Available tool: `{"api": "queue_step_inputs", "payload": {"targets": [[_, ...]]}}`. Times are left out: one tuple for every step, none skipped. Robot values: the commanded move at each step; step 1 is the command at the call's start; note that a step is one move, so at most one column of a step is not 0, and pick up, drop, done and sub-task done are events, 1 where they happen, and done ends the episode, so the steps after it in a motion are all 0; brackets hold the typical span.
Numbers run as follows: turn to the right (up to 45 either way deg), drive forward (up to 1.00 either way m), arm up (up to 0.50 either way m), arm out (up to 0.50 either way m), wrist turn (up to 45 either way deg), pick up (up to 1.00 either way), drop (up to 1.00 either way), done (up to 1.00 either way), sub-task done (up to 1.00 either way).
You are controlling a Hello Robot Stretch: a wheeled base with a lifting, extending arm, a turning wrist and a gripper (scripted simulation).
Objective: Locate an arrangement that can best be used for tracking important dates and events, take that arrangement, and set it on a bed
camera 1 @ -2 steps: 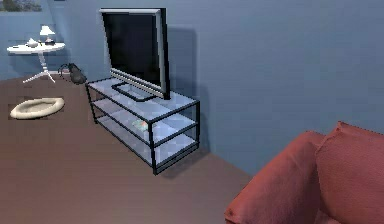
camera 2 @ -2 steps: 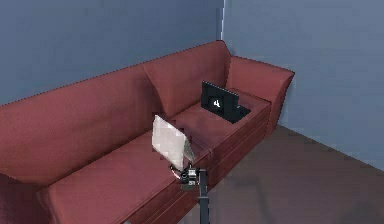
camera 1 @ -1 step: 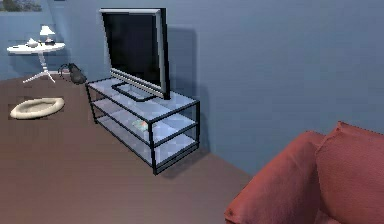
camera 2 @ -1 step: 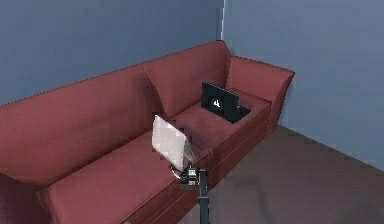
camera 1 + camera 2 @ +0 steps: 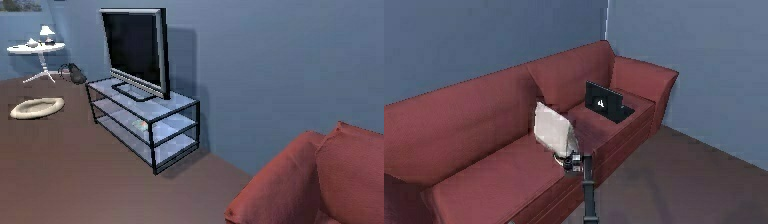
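Note:
My arm point(image 5: 589, 195) rises from the bottom edge of the arm side view toward a long red sofa point(image 5: 474, 130). The gripper point(image 5: 564, 159) sits at the sofa's front seat edge, just below a beige cushion point(image 5: 552, 128) that leans on the seat. Because the cushion and seat lie right behind the gripper's far end, I cannot tell whether it holds anything. An open dark laptop point(image 5: 605, 102) stands on the seat further right, near the armrest.
In the forward view a flat television point(image 5: 135, 48) stands on a glass-shelved stand point(image 5: 150, 120) against the blue wall. Far left is a round white side table point(image 5: 36, 48) with a small lamp point(image 5: 47, 34). A beige ring-shaped thing point(image 5: 37, 106) lies on the brown floor. The sofa's end point(image 5: 320, 180) is at the bottom right.

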Motion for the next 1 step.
{"api": "queue_step_inputs", "payload": {"targets": [[0.0, 0.00, 0.50, 0.00, 0.0, 0.00, 0.00, 0.00, 0.00]]}}
